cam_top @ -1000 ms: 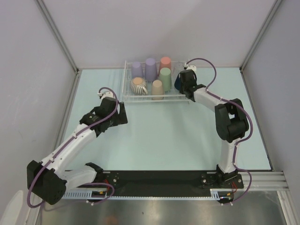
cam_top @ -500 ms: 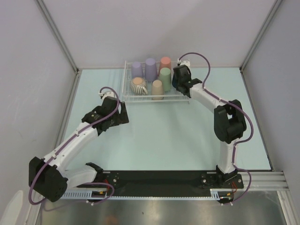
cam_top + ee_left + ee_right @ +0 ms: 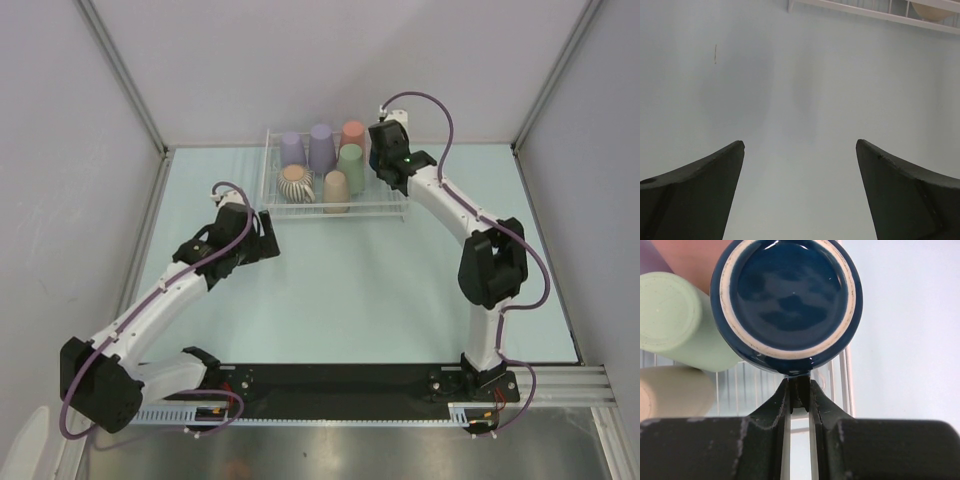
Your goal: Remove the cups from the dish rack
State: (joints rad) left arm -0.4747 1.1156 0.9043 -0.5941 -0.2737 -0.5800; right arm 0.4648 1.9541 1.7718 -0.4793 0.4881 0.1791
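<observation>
The white dish rack (image 3: 340,211) stands at the back of the table. It holds two lavender cups (image 3: 291,150) (image 3: 321,148), a salmon cup (image 3: 352,134), a pale green cup (image 3: 351,167), a tan cup (image 3: 336,190) and a ribbed cup (image 3: 295,183), all upside down. My right gripper (image 3: 384,168) hangs over the rack's right end. In the right wrist view it (image 3: 800,385) is shut on the handle of the dark navy mug (image 3: 790,300), bottom facing the camera, beside the green cup (image 3: 675,320). My left gripper (image 3: 266,246) is open and empty over bare table, in front of the rack's left corner.
The left wrist view shows the open fingers (image 3: 700,190) above the pale table, with the rack's front edge (image 3: 865,12) at the top. Grey walls close off the back and both sides.
My right gripper has risen and shifted slightly toward the back wall over the rack's right end, with the navy mug. My left arm has shifted slightly right.
</observation>
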